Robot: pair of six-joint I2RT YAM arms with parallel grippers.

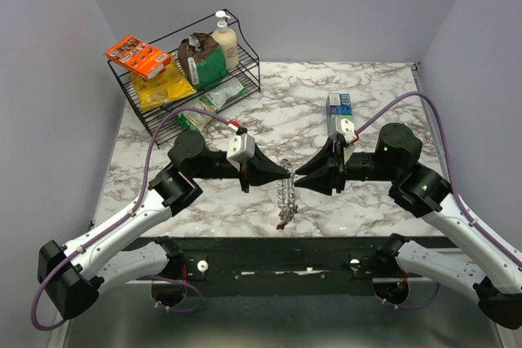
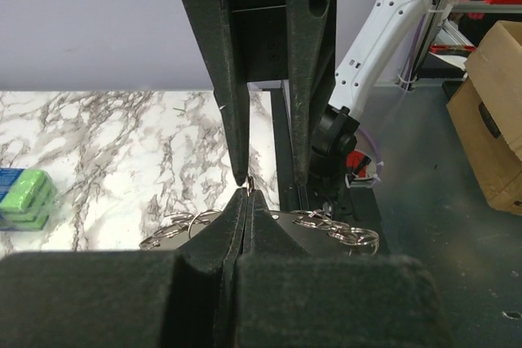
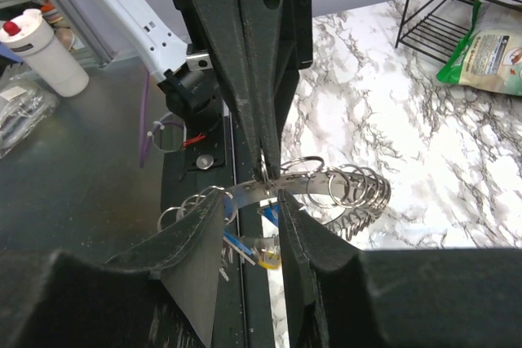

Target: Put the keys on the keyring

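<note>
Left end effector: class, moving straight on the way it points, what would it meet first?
Probably the right end effector, open and facing it tip to tip; the left end effector is shut on the keyring.

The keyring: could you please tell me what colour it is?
The keyring is silvery-grey metal; it shows best in the right wrist view.

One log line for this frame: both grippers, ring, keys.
left gripper: shut on keyring | right gripper: open, fingers astride keyring | keyring: hanging between tips | keys: dangling below
</note>
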